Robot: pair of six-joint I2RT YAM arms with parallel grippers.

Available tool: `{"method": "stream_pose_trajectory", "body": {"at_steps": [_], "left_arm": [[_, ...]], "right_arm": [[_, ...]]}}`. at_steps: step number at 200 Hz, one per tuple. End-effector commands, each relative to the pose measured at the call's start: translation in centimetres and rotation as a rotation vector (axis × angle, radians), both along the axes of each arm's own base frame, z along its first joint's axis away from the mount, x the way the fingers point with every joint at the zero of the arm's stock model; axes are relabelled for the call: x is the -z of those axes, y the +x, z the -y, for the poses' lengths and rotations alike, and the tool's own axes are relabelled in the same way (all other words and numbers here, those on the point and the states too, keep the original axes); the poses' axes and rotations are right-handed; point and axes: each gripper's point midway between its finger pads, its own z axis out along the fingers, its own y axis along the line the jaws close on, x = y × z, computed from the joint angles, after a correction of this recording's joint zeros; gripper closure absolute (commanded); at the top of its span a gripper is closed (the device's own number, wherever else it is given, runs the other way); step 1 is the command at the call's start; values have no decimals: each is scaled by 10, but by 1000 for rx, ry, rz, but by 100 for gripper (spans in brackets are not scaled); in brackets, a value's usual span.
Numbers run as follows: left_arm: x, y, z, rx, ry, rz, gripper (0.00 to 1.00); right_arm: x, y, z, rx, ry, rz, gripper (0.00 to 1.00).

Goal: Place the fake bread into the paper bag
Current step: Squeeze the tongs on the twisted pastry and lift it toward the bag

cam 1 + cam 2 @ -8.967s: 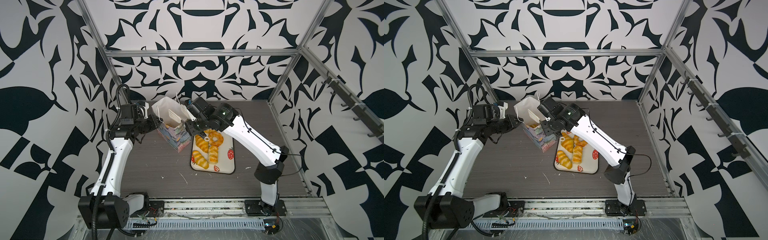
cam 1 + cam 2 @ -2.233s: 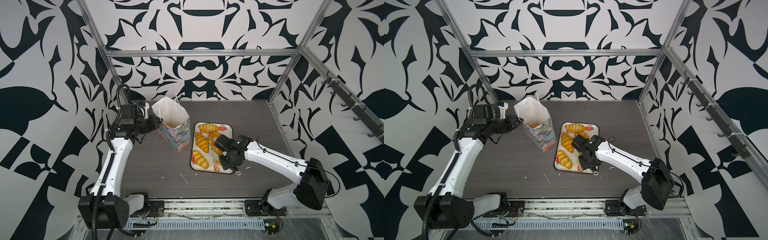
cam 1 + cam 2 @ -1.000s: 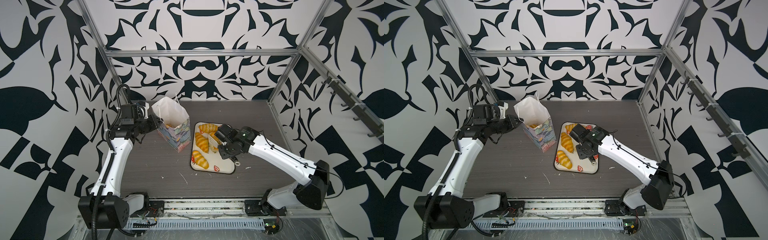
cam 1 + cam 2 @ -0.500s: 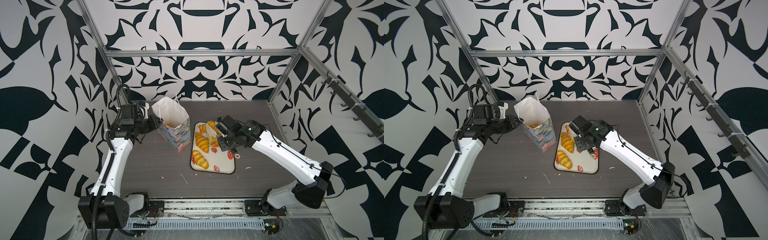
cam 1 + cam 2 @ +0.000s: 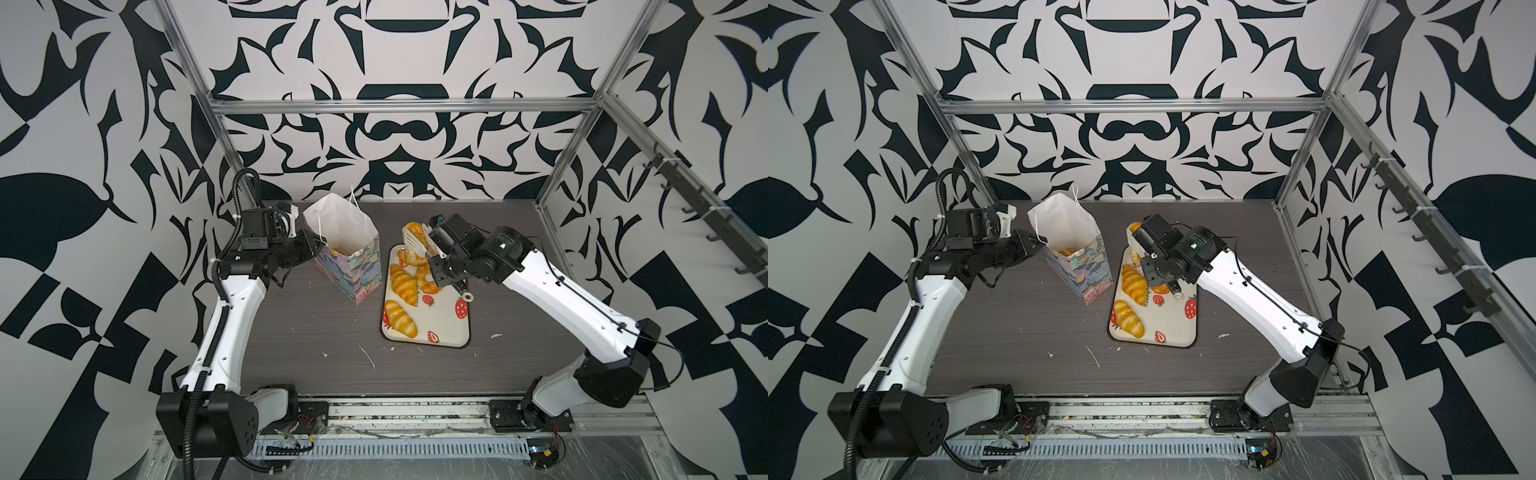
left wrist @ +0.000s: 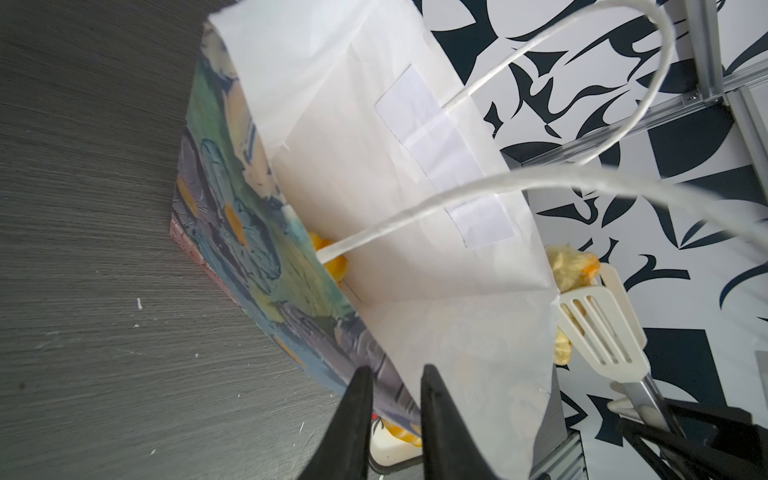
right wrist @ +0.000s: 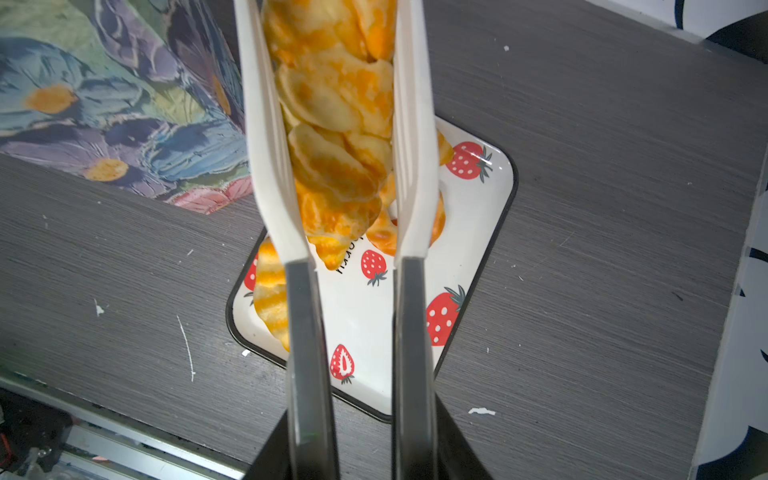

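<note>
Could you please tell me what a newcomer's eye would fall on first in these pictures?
The bold black-and-white patterned walls around the whole cell strike first. Next comes the golden croissant, squeezed in white tongs held by the right gripper above the far end of the strawberry tray. Beside it stands the pastel paper bag, its rim next to the left gripper.

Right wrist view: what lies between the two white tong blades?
A golden toy croissant, pinched between the tong blades; the right wrist view shows it.
</note>
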Motion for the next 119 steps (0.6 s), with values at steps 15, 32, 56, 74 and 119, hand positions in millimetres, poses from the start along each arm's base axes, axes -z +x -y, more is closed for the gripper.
{"method": "stream_pose_trajectory", "body": {"at_steps": [15,32,56,74,119], "left_arm": [[-4,-4,1,9,7,9,76],[-4,-4,1,10,6,9,76],[-5,-4,1,10,5,11,76],[-5,-4,1,11,5,12,76],[-4,-5,1,12,4,8,76]], "right_arm": [[-41,9,-7,-8,84,99,60],[-49,12,-10,-11,101,114,60],[-61,15,-16,-18,129,138,60],[-70,17,-22,-31,150,150,60],[-87,20,-45,-79,177,175,60]]}}
